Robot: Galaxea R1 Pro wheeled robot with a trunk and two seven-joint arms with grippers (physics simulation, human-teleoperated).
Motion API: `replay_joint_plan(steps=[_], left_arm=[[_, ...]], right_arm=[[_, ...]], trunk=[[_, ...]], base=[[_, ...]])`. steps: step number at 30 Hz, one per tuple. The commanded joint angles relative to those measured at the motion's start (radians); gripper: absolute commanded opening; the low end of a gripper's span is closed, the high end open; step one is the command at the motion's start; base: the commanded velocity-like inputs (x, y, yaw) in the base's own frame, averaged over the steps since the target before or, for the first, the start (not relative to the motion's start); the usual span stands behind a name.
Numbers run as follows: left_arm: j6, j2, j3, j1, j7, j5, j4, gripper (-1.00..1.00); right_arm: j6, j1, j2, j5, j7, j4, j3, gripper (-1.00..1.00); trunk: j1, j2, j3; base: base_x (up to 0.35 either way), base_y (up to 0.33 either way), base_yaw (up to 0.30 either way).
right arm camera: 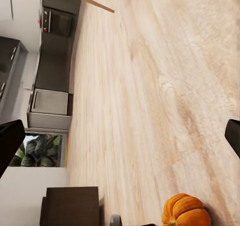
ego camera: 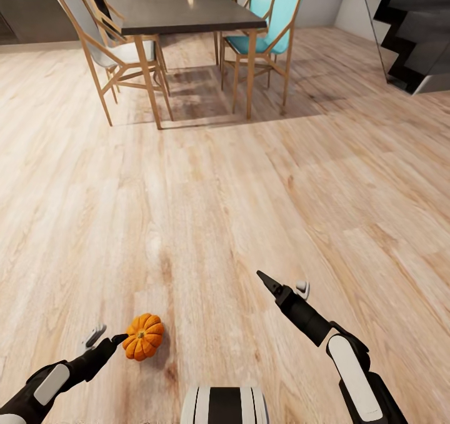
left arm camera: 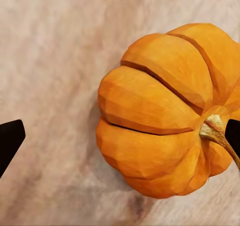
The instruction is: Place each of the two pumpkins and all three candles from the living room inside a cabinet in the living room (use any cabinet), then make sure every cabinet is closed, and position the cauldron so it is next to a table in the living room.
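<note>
Left gripper (ego camera: 105, 336) spread wide, one dark finger touching the pumpkin (ego camera: 143, 336) on the floor (ego camera: 206, 212). Pale wood-grain planks; dark-topped dining table (ego camera: 187, 12) with wood-framed chairs (ego camera: 109, 49) far off. Pumpkin ribbed, orange, faceted, short tan stem (left arm camera: 215, 128). Right gripper (ego camera: 284, 283) wide, empty. No readable writing.

A pumpkin (ego camera: 143, 336) is sitting on the wood floor (ego camera: 206, 224), with the left gripper (ego camera: 106, 338) standing open just beside it, one dark fingertip touching its side. The right gripper (ego camera: 284, 285) is hanging open over bare floor, well apart from the pumpkin. Farther off, a dark table (ego camera: 187, 12) is standing among chairs (ego camera: 269, 18), near a staircase (ego camera: 415, 24).
</note>
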Motion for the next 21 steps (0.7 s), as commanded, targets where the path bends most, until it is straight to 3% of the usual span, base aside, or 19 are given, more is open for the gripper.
replay_joint_plan(steps=[1,6,10,17,21], left_arm=[[0.0,0.0,0.0,0.0,-0.001,0.0,0.0,1.0],[0.0,0.0,-0.001,0.0,-0.002,0.0,0.0,1.0],[0.0,0.0,-0.003,0.0,-0.003,0.0,0.0,1.0],[0.0,-0.002,-0.015,0.0,-0.099,-0.012,0.0,1.0],[-0.001,-0.003,-0.015,0.0,-0.108,-0.013,0.0,1.0]], right_arm=[[0.0,0.0,0.0,0.0,0.0,0.0,0.0,1.0],[0.0,0.0,0.0,0.001,0.0,0.0,0.0,1.0],[0.0,0.0,0.0,0.001,0.0,0.0,0.0,1.0],[-0.001,0.0,0.001,0.001,-0.001,0.0,0.0,1.0],[-0.001,0.0,0.001,0.001,-0.001,0.001,0.0,1.0]], trunk=[[0.0,0.0,-0.004],[0.003,-0.001,-0.023],[0.003,-0.001,-0.023],[0.003,-0.001,-0.023],[0.003,-0.001,-0.023]], base=[[0.0,0.0,0.0],[0.0,0.0,0.0],[0.0,0.0,0.0],[0.0,0.0,0.0],[0.0,0.0,0.0]])
